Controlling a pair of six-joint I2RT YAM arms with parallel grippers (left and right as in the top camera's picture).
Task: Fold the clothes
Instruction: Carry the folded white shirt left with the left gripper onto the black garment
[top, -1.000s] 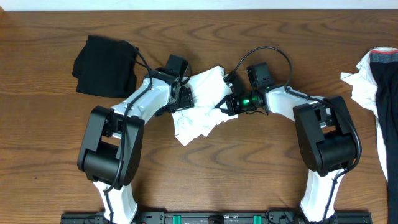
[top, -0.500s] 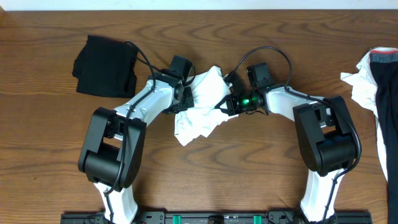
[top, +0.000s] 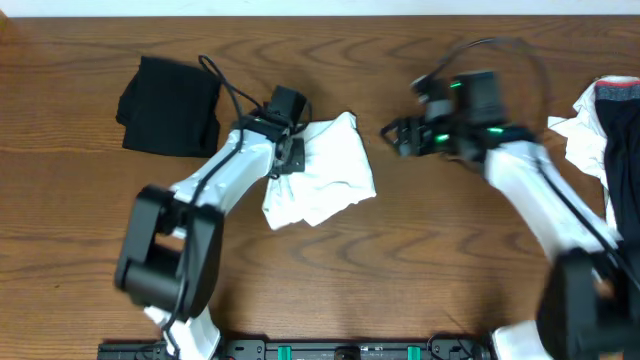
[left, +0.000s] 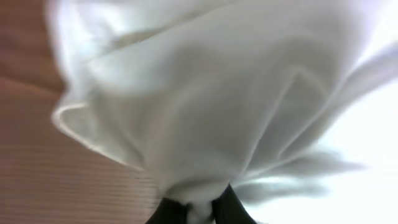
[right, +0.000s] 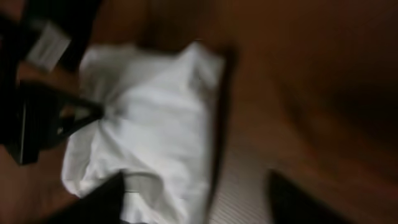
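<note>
From above, the white shirt (top: 330, 165) lies bunched in the middle of the table (top: 450, 260), gathered but not yet a neat fold. The left gripper (top: 292, 160) is clamped on its left edge. The right gripper (top: 395, 137), blurred at upper right of centre, stands apart from the shirt. A black garment (top: 170, 105) in the upper left looks folded into a compact square. A loose heap of white and dark clothes (top: 600, 125) lies at the right edge.

In the left wrist view, white cloth fills the frame, pinched between the two dark fingers at the bottom centre.

The right wrist view is blurred. The shirt sits left of centre, and the fingers show wide apart at the bottom, gripping nothing.

By my reading one piece is done, the shirt is partway folded, and the heap is still to do.
</note>
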